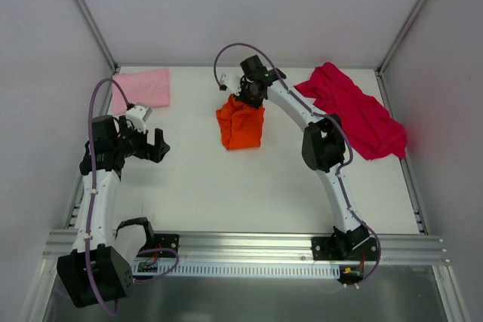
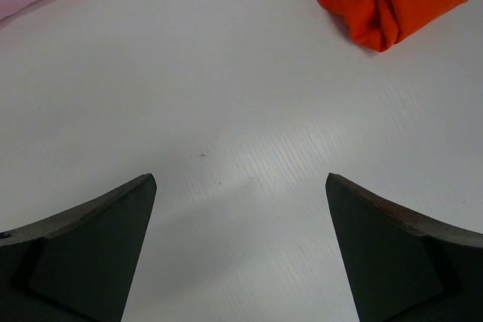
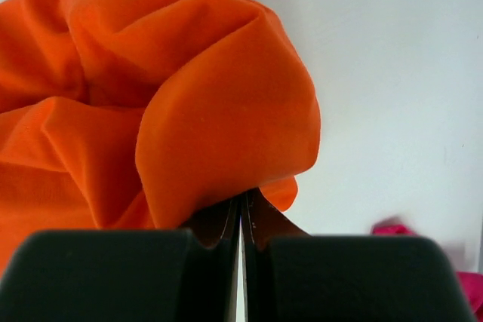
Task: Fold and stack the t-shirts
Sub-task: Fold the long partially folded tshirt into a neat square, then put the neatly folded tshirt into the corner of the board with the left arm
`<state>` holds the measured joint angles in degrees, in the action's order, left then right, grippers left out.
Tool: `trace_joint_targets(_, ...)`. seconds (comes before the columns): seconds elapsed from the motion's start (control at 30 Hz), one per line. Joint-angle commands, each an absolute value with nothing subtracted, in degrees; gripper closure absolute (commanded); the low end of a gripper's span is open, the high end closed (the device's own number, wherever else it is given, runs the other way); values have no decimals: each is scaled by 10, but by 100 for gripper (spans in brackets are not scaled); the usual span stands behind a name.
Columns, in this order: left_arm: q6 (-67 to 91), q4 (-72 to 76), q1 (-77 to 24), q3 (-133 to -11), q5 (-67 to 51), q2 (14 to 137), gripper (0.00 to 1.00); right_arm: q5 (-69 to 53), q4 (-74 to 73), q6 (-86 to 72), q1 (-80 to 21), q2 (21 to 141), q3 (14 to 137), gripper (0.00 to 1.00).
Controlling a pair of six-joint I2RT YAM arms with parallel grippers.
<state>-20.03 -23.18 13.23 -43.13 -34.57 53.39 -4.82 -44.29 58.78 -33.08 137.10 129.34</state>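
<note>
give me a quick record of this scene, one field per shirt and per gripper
orange t-shirt: bunched up near the middle of the table
pink t-shirt: lying fairly flat, far left corner
magenta t-shirt: crumpled and spread out, far right side
left gripper: open, holding nothing, over bare table
right gripper: shut, pinching a fold of the orange t-shirt
stack: not started, all three shirts lie apart

Bare worktop (image 1: pixel 226 194) across the near middle, open passage between left tool (image 1: pixel 158 145) and bunched orange t-shirt (image 1: pixel 241 130), pink t-shirt (image 1: pixel 143 87) filling far left corner, magenta t-shirt (image 1: pixel 358 115) sprawled along the right, right arm (image 1: pixel 324 148) slanting between orange and magenta.
</note>
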Motion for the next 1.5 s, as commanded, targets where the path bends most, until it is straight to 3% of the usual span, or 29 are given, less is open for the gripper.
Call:
trace_joint_targets(0.0,-207,-219,138,-438,-340,535,1,-54,-407,641,-338,1375,1311,99)
trace_joint_targets(0.23,-203,-203,138,-422,-348,535,1,-47,-382,657,-359,1328,1295,99)
trace_joint_targets(0.53,-196,-199,138,-418,-373,532,1,92,-201,691,-376,1212,1109,99)
trace_joint_targets(0.87,-198,-231,138,-440,-389,512,1,94,-180,655,-382,1039,929,99)
trace_joint_targets(1.13,-192,-235,138,-446,-393,517,1,51,-256,628,-397,1072,950,99)
trace_joint_targets(1.47,-200,-212,138,-436,-368,540,1,-13,-346,610,-397,1199,1097,99)
